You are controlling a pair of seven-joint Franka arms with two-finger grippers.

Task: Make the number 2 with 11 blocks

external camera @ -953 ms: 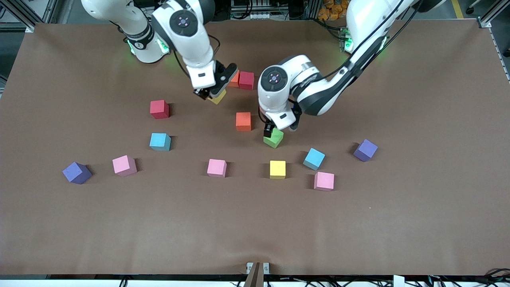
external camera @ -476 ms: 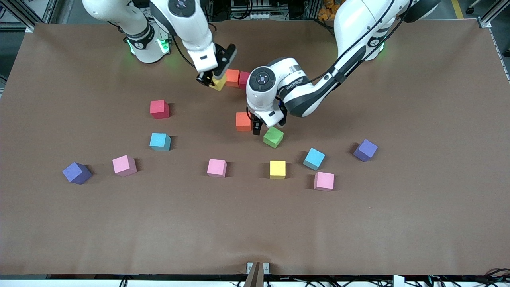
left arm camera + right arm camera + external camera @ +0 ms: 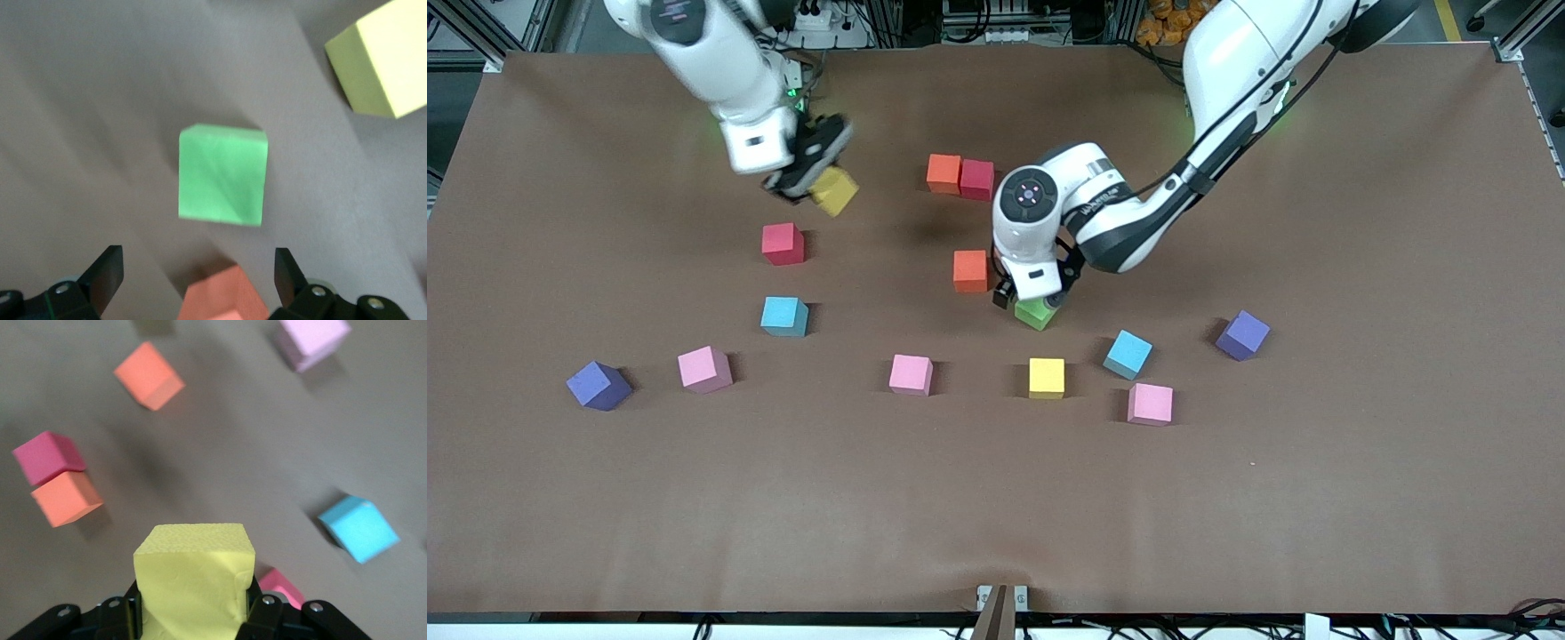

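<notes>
1. Blocks lie scattered over the brown surface [image 3: 1360,498]; the number 2 is barely begun, as I judge it.
2. Only an orange block [image 3: 943,173] and a dark pink block [image 3: 977,179] touch, side by side toward the surface's edge where the robots stand; they may be the start of the digit's top row.
3. Right gripper [image 3: 811,184] is clamped on a yellow block [image 3: 834,191], held in the air over bare surface above a red block [image 3: 783,244].
4. Left gripper [image 3: 1031,300] has its fingers apart, hanging straight over the green block [image 3: 1036,313], not yet closed on it; a second orange block [image 3: 970,271] sits just beside.
5. Loose in a rough row toward the edge by the front camera: three pink blocks [image 3: 911,374], another yellow block [image 3: 1047,378] and two light blue blocks [image 3: 1128,354].
6. Two purple cubes [image 3: 1242,335] sit toward the row's ends.
7. Nearly every block is left to be placed, as I judge it.
</notes>
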